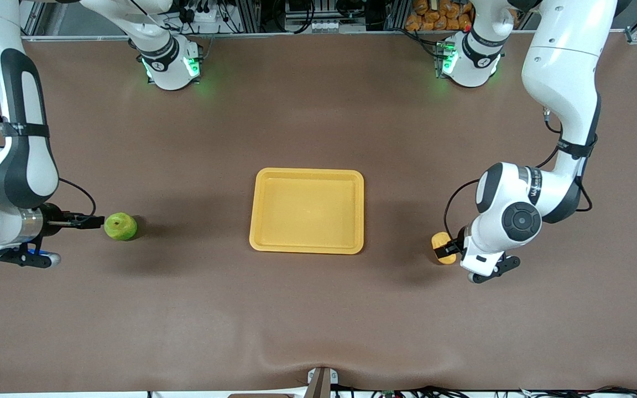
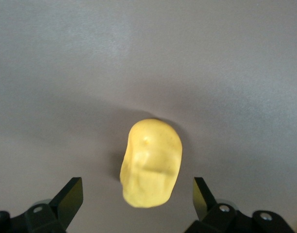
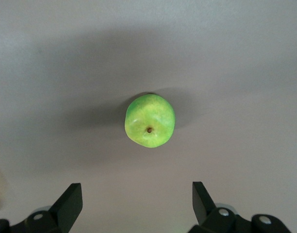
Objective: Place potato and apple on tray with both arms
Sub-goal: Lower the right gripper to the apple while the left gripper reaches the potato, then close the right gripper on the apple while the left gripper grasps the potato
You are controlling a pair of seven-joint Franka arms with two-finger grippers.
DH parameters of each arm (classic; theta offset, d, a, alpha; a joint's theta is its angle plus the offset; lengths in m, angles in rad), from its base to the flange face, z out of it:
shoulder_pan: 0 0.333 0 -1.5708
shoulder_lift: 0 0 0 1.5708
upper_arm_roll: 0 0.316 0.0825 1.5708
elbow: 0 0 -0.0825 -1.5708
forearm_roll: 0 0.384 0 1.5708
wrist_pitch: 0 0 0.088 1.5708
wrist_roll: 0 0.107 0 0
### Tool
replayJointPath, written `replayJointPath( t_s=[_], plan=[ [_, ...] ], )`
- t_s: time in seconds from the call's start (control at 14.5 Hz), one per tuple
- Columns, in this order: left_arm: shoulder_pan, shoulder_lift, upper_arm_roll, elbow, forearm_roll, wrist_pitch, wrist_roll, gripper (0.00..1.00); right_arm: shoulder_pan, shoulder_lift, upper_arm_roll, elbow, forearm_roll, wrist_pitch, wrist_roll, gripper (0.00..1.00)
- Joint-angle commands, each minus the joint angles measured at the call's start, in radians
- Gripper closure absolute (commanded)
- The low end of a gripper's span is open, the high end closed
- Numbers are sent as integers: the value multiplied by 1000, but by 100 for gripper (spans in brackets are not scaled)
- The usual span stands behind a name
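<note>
Two white Franka arms reach over a brown desk [image 1: 318, 309], each poised at a piece of food, with a yellow-orange tray [image 1: 307, 210] lying flat between them at the middle of the desk.

The left claw [image 1: 444, 248] is down at the potato [image 1: 440, 244] toward the left arm's end of the desk. In the left wrist view its two black fingers [image 2: 68, 199] stand wide, one on each side of the yellow potato [image 2: 151, 162] with clear gaps to it, so nothing is gripped. The potato rests on the desk, well apart from the tray.

The right claw [image 1: 94, 221] is at the apple [image 1: 120, 226] toward the right arm's end of the desk, its tips just beside the green fruit in the front view. The right wrist view shows its fingers [image 3: 68, 204] spread wide and the apple [image 3: 150, 120] sitting short of them, stem dimple up, resting on the desk and untouched. The apple also lies well apart from the tray.

The tray holds neither item; the potato and the apple lie about level with its nearer half.
</note>
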Motion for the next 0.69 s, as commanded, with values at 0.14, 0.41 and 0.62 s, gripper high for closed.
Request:
replayJointPath(
  t_s=[0.14, 0.41, 0.62],
  plan=[
    [-7, 22, -2, -16, 2, 56, -22, 3, -8, 128, 4, 22, -7, 8, -146, 0],
    [-7, 29, -2, -15, 2, 65, -23, 6, -31, 136, 4, -15, 13, 141, -162, 0],
    [-7, 43, 0, -15, 2, 91, -23, 9, -26, 107, 4, -122, 13, 268, -151, 0]
  ],
)
